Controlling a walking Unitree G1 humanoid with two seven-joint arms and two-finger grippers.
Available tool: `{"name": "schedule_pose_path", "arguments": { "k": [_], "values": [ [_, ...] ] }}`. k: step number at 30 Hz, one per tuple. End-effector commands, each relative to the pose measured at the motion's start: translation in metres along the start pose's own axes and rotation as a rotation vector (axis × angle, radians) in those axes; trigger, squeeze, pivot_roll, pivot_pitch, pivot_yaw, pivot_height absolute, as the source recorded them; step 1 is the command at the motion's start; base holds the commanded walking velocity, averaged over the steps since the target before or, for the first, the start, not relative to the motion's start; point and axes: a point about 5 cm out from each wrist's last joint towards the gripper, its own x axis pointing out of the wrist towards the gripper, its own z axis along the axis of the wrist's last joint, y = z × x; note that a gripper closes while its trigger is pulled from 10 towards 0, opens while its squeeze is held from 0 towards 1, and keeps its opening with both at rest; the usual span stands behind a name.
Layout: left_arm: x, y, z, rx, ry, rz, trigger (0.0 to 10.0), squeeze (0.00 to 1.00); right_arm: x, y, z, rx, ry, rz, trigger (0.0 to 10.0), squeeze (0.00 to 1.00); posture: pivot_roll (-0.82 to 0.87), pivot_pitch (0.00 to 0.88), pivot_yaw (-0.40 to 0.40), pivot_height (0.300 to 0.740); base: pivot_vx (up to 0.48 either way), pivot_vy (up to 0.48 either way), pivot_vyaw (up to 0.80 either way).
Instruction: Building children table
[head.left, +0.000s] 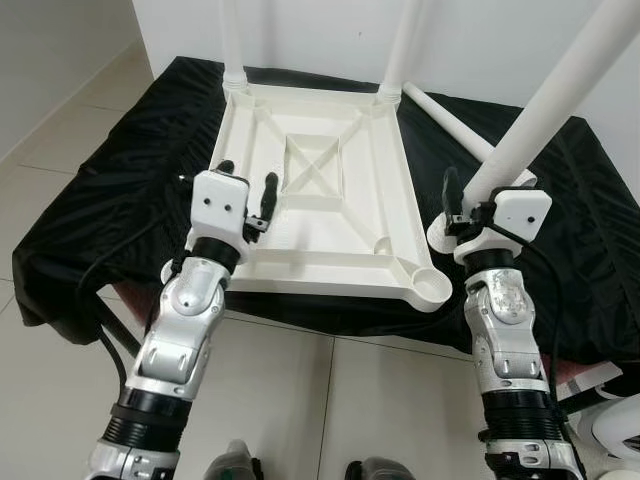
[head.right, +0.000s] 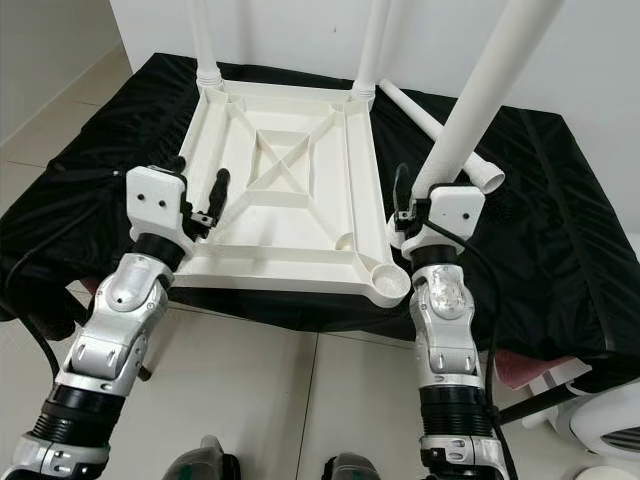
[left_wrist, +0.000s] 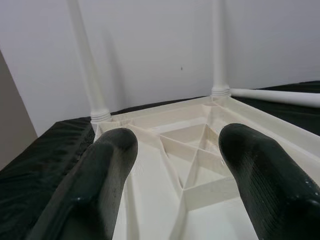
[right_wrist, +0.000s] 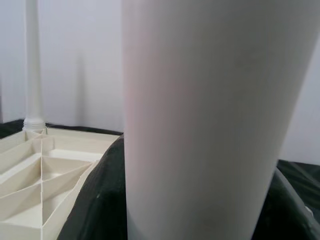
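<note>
I've got the white tabletop (head.left: 330, 200) lying upside down on the black-draped worktop (head.left: 100, 200), ribbed underside up. Two legs (head.left: 232, 40) already stand in the far corner sockets, straight ahead of both grippers.

My right gripper (head.left: 470, 205) is closed around a third leg (head.left: 560, 95), holding it near its lower end. The leg leans up and away to the outside, and its foot hangs just outside the near corner socket (head.left: 432, 287), which sits slightly inboard and below the gripper. In the right wrist view the leg fills the space between the fingers. A fourth leg (head.left: 455, 125) lies loose on the cloth beyond the right gripper, past the tabletop's edge.

My left gripper (head.left: 247, 205) is open, fingers spread, holding nothing, hovering over the tabletop's near left edge with the ribbed centre just ahead of it.

My worry here is that the leg is tilted, so if I push it down like this it could jam on the socket rim or skid off onto the cloth. The tabletop isn't pinned either; a sideways shove could slide it on the cloth. And the tall end could swing and clip the standing legs.
</note>
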Motion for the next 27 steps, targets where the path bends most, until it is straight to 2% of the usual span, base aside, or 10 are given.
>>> {"name": "schedule_pose_path", "arguments": {
  "k": [1,7,12,19,24,27],
  "values": [
    [-0.003,-0.011,-0.002,0.023,0.019,-0.159,10.0,0.00,-0.005,-0.007,-0.004,-0.011,0.016,0.013,10.0,0.00,0.05,0.043,-0.036,0.740,0.000,0.000,0.00],
    [-0.007,-0.016,-0.004,0.023,0.035,-0.222,10.0,0.00,-0.008,-0.017,-0.007,-0.005,0.046,0.017,10.0,0.00,0.05,0.045,-0.038,0.740,0.000,0.000,0.00],
    [-0.008,-0.020,-0.003,0.023,0.040,-0.259,10.0,0.00,-0.008,-0.017,-0.009,0.019,0.062,0.006,10.0,0.00,0.05,0.046,-0.040,0.740,0.000,0.000,0.00],
    [-0.006,-0.020,-0.004,0.014,0.066,-0.236,10.0,0.00,-0.005,-0.009,-0.010,0.071,0.074,0.000,10.0,0.00,0.05,0.037,-0.035,0.740,0.000,0.000,0.00],
    [-0.004,-0.020,-0.004,0.031,0.072,-0.234,10.0,0.00,-0.003,-0.006,-0.009,0.064,0.069,0.018,10.0,0.00,0.05,0.027,-0.034,0.740,0.000,0.000,0.00],
    [-0.002,-0.022,-0.002,0.029,0.077,-0.269,10.0,0.00,-0.002,-0.006,-0.008,0.052,0.065,0.038,10.0,0.00,0.05,0.024,-0.040,0.740,0.000,0.000,0.00]
  ]
}}
